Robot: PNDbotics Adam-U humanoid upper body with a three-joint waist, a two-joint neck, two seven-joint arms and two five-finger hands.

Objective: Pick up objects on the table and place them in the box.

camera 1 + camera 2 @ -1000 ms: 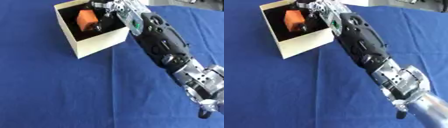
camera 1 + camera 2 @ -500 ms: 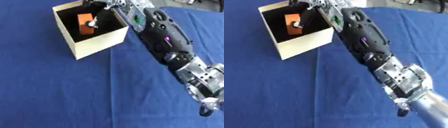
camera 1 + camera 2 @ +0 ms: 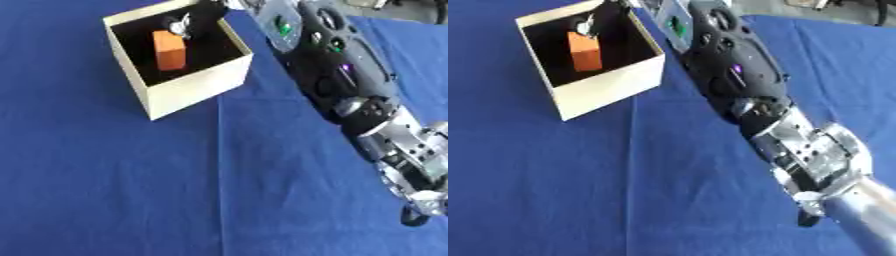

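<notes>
A cream cardboard box [image 3: 198,86] with a dark inside stands at the upper left of the blue cloth. An orange block [image 3: 169,50] lies inside it, standing free on the box floor. My right arm [image 3: 337,75] stretches from the lower right to the box. Its hand [image 3: 198,16] hangs over the box's far right corner, partly cut off by the top edge. The fingers [image 3: 588,24] point mostly left just above the block and hold nothing. My left hand shows in no view.
The blue cloth [image 3: 131,190] covers the whole table, with a crease running down its middle. No other loose objects show on it. Bits of dark equipment show at the far top right edge.
The right hand let go of the orange block, which now rests in the box. The hand has since risen straight up.
</notes>
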